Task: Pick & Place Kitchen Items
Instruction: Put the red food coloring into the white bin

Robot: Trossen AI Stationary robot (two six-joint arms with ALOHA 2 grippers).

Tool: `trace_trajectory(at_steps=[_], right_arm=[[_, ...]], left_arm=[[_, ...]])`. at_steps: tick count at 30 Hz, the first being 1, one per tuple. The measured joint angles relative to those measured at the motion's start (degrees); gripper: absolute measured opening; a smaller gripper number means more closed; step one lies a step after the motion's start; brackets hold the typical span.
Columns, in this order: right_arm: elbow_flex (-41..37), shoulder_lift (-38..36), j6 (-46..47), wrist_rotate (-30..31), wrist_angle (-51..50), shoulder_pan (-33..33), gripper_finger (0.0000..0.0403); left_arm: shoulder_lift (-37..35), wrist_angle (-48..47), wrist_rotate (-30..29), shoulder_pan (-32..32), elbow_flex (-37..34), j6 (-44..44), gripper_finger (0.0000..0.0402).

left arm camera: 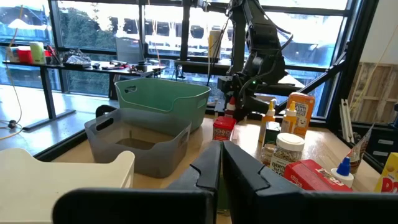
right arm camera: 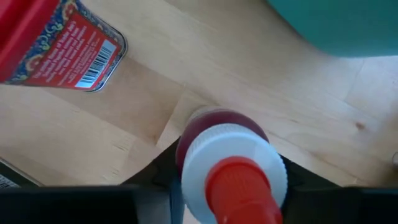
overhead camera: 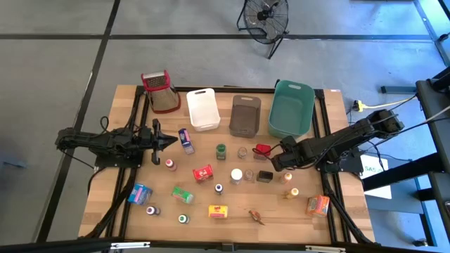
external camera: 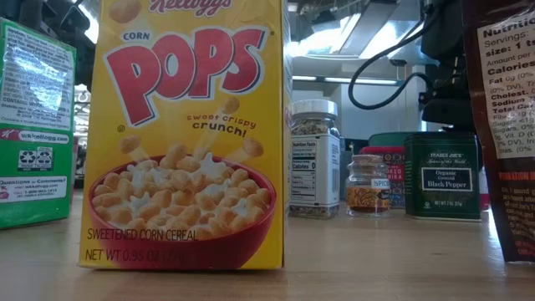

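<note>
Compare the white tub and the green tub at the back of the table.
The white tub is pale and looks shallower; the green tub is teal with taller walls. In the high view the white tub covers less table than the green tub. The white tub stands nearer the left arm's side, the green tub nearer the right. Both are open-topped, rectangular and show nothing inside.

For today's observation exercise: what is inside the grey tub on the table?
The grey tub looks empty: the left wrist view shows its bare floor and far wall. The near wall hides the closest strip of floor, so anything lying there cannot be seen.
</note>
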Motion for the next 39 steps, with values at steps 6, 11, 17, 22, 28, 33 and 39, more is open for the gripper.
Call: trace_trajectory(at_steps=[6, 11, 17, 22, 28, 33, 39], right_arm=[[0.64, 0.02, -1.92, -0.44, -0.58, 0.00, 0.0127], [5.95, 0.03, -4.61, -2.73, -6.20, 0.00, 0.0127], [18.03, 0.02, -9.34, -7.70, -19.58, 0.00, 0.0127], [30.83, 0.02, -16.86, -10.01, -26.43, 0.00, 0.0126], [42.50, 0.12, -25.73, -6.49, -26.62, 0.05, 0.0126], [44.48, 1.54, -36.09, -3.17, -20.58, 0.11, 0.0126], [44.48, 7.88, -47.96, -3.44, -12.02, 0.15, 0.0126]], left_arm=[[-0.02, 0.00, 0.00, -0.01, -0.01, 0.00, 0.0010], [-0.02, 0.00, 0.00, 0.00, -0.02, 0.00, 0.0009], [0.00, 0.00, 0.00, 0.00, -0.02, 0.00, 0.0008], [0.00, 0.00, 0.00, -0.01, -0.02, 0.00, 0.0012], [-0.02, 0.03, 0.00, 0.00, 0.00, -0.43, 0.0011], [-0.01, 1.38, 0.00, -0.01, 0.00, -5.49, 0.0012], [0.00, 1.57, 0.00, -0.02, 0.00, -6.25, 0.0011]])
